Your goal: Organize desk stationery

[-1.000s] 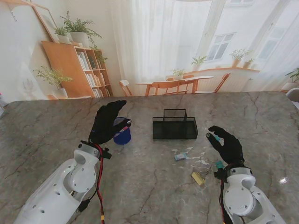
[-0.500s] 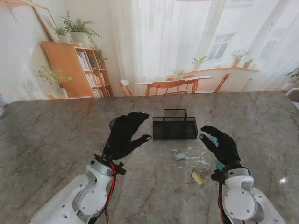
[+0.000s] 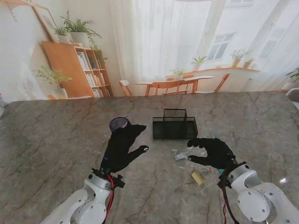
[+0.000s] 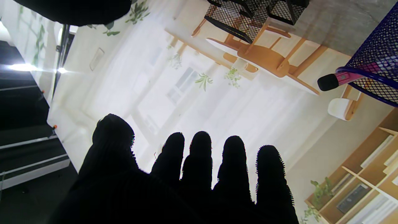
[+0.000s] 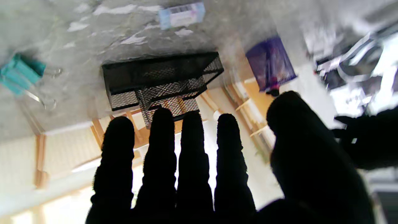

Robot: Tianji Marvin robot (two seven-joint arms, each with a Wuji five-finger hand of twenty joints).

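Observation:
A black mesh organizer [image 3: 174, 126] [image 4: 248, 15] [image 5: 155, 81] stands mid-table. To its left is a blue mesh cup [image 3: 119, 123] [image 4: 373, 68] [image 5: 270, 65] with a pink black-capped marker [image 4: 335, 80] in it. My left hand [image 3: 121, 148] [image 4: 199, 174] hovers open just nearer to me than the cup, holding nothing. My right hand [image 3: 210, 151] [image 5: 199, 174] is open, fingers spread and pointing left, over small items: a pale eraser-like block [image 3: 180, 157] [image 5: 182, 15], a yellow piece [image 3: 198, 178] and a teal binder clip [image 5: 18, 73].
The grey marble table [image 3: 56, 135] stretches wide to both sides. Small white marks in the marble show by the right hand. The backdrop behind the table shows a bookshelf and chairs.
My left hand has moved right and nearer to me, off the blue cup, uncovering its rim. My right hand has swung left and lowered over the small items.

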